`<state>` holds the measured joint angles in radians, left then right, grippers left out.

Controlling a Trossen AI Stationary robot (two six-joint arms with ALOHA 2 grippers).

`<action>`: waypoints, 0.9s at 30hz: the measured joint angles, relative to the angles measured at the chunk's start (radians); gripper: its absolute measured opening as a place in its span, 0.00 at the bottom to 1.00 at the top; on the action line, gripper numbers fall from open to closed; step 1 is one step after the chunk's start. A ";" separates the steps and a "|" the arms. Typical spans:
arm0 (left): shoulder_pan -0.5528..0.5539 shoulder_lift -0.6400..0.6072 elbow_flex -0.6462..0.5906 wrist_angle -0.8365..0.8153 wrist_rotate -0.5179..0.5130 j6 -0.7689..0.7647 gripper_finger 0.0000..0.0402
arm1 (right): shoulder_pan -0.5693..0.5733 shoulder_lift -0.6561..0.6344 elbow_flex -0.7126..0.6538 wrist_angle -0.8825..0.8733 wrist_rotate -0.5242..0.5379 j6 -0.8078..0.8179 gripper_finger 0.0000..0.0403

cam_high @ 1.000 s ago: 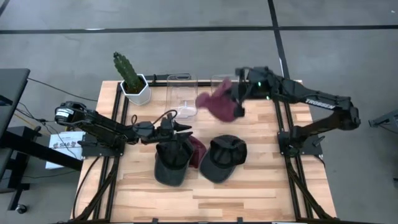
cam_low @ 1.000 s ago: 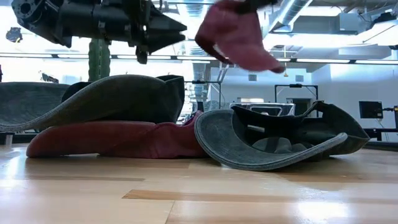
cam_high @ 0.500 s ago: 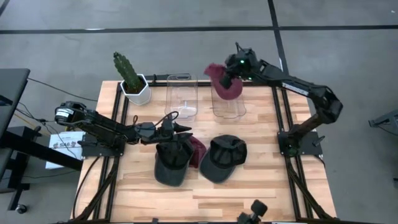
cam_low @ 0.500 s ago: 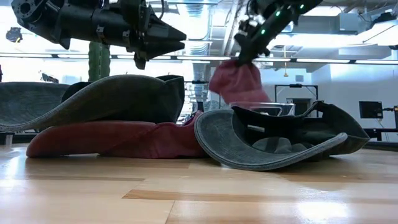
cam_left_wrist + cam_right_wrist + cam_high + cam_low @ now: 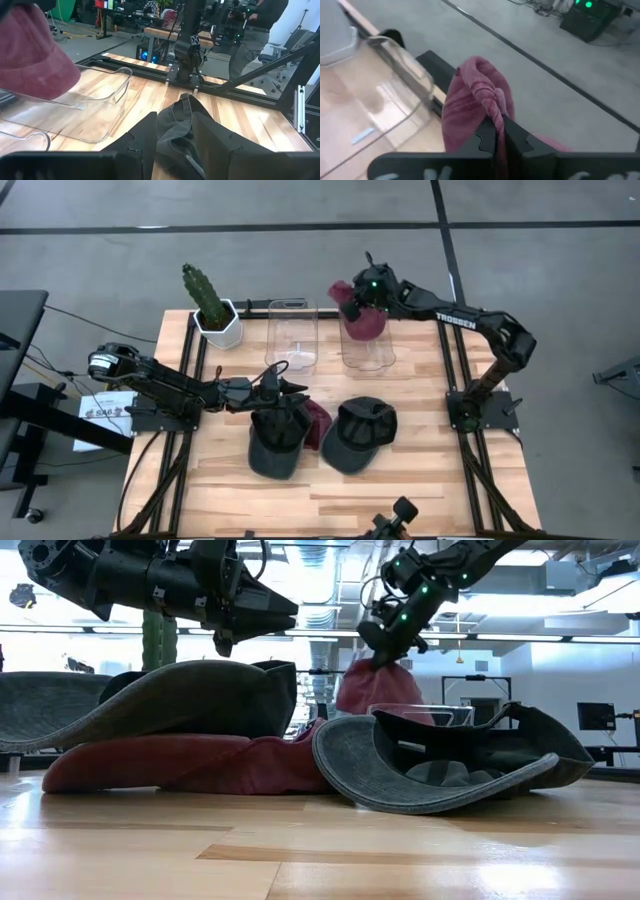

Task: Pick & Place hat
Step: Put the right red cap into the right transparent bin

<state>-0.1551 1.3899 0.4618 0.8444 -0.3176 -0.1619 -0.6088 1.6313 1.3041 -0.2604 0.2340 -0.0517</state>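
One red hat [image 5: 365, 320], pinched by a fold of cloth in right gripper [image 5: 362, 296], hanging straight down at far edge of table [image 5: 400, 480], crown lowered into the right-hand one of two clear bins [image 5: 368, 350]. Fingers clamped tight on fabric, as shown in right wrist view: red hat [image 5: 475, 100] bunched between dark fingers [image 5: 512, 137], clear bin wall [image 5: 395, 70] just beside and below. Long axis of hat near vertical, mouth of bin directly beneath, so release judged to call for little more than a small drop and an opening of the jaws; risk judged to lie in brim catching on the rim. Second bin [image 5: 292, 335] beside it, apparently without a hat. Left gripper [image 5: 290, 387] held clear above grey cap [image 5: 277, 435] near table centre, well apart from bins, jaws part-spread in the air above the cap; nothing between them. Second grey cap [image 5: 358, 435] and another red hat [image 5: 318, 420] lying alongside. Right arm alone within reach of drop point.
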 joint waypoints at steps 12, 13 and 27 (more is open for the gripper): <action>0.000 0.000 0.000 -0.001 0.000 0.000 0.30 | 0.059 -0.021 -0.003 -0.118 0.008 0.026 0.00; 0.000 0.000 0.000 0.000 0.000 0.000 0.30 | 0.058 -0.020 -0.015 -0.126 0.020 0.026 0.00; 0.000 0.000 0.000 0.001 0.000 0.000 0.30 | 0.037 -0.008 -0.097 -0.027 0.160 0.053 0.02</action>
<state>-0.1551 1.3899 0.4618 0.8451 -0.3176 -0.1619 -0.5714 1.6234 1.2072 -0.2871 0.3937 0.0013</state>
